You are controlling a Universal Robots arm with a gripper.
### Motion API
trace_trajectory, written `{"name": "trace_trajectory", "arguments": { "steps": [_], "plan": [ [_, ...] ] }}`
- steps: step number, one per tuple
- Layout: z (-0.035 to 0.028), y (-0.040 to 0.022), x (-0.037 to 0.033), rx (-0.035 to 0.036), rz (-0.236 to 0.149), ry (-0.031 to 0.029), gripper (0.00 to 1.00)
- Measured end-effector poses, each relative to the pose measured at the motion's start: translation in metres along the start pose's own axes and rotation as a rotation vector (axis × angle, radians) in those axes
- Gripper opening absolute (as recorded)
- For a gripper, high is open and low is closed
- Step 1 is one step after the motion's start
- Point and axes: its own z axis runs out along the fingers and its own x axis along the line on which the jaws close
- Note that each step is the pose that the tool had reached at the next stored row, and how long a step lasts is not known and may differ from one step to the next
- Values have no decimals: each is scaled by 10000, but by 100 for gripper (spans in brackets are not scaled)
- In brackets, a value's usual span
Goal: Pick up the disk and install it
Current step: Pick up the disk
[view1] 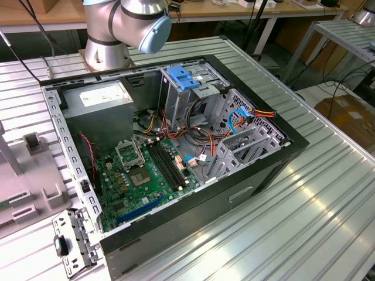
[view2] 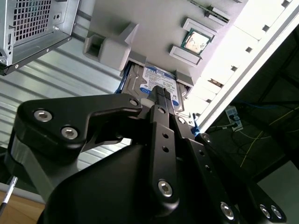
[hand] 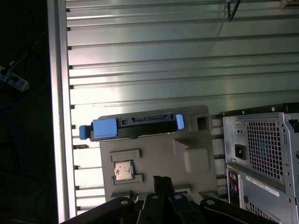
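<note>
Nearest in the second wrist view, the gripper (view2: pixel 162 95) is hovering with its fingers drawn close together, holding nothing. Just past its tips the disk (view2: pixel 148 81) is standing on edge, label facing sideways, in a recess of the grey fixture tray (view2: pixel 154 28), with its blue carrier showing along the edges. As far as I can judge, the tips are hanging above it, not touching it. A processor chip (view2: pixel 195 41) is sitting in a pocket farther along the tray.

The reach for the disk is looking like the step in hand. A good grasp is going to need the fingers spread enough to span the drive, square to its long sides. Beyond, in the exterior view, the open computer case (view1: pixel 258 170) is standing on the ribbed worktop (view1: pixel 304 234), just beside the tray.
</note>
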Motion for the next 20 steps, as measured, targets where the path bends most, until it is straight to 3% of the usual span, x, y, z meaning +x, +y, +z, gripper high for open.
{"name": "trace_trajectory", "arguments": {
  "steps": [20],
  "plan": [
    [1,0,0,-14,-575,25,11]
  ]
}}
